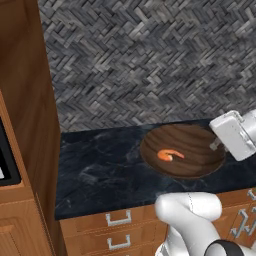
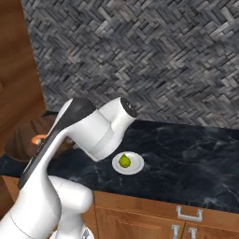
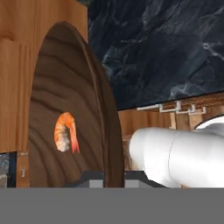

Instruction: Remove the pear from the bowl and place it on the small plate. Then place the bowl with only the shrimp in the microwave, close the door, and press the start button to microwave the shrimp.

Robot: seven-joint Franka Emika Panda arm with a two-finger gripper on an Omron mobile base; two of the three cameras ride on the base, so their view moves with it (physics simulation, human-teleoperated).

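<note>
The bowl [image 1: 192,162], holding only the shrimp [image 1: 169,155], is held above the dark counter [image 1: 100,170]; the gripper [image 3: 114,175] is clamped on its rim, fingertips mostly cut off. The pear [image 2: 124,160] lies on the small plate [image 2: 135,167].

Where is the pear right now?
In the right base view the pear sits upright on the small plate, on the dark counter just right of the arm; the bowl lies further left.
</note>
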